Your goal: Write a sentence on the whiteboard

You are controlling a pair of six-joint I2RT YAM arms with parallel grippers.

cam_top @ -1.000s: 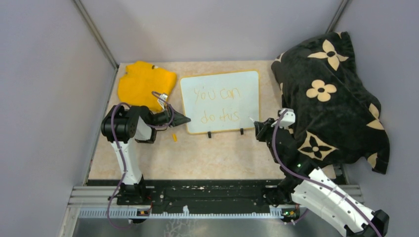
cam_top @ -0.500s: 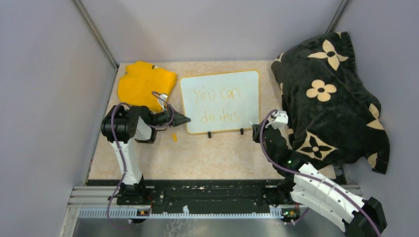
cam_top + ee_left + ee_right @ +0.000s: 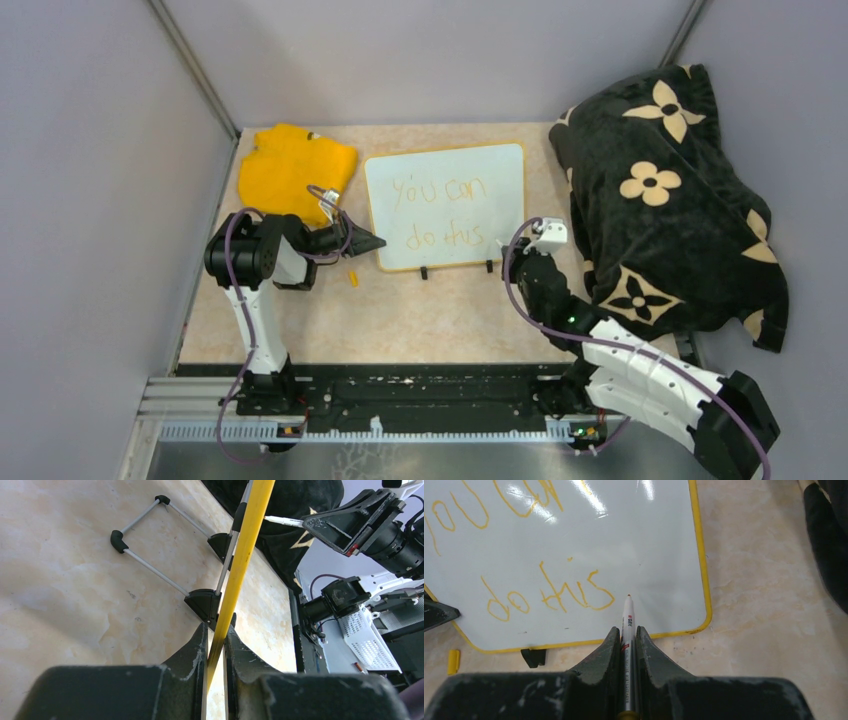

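The whiteboard stands propped on two black feet at mid table, with the sentence "you can do this" in thin yellow-orange letters in two lines. My left gripper is shut on the board's left yellow rim. My right gripper is shut on a white marker; its orange tip hovers just right of "this", near the board's lower right corner. Whether the tip touches the board I cannot tell.
A yellow cloth lies at the back left. A black blanket with cream flowers fills the right side, close to my right arm. A small yellow cap lies on the table near the board's lower left corner and shows in the right wrist view.
My right gripper with the marker has moved left and toward the board's lower right corner. The left arm and the board have not moved.
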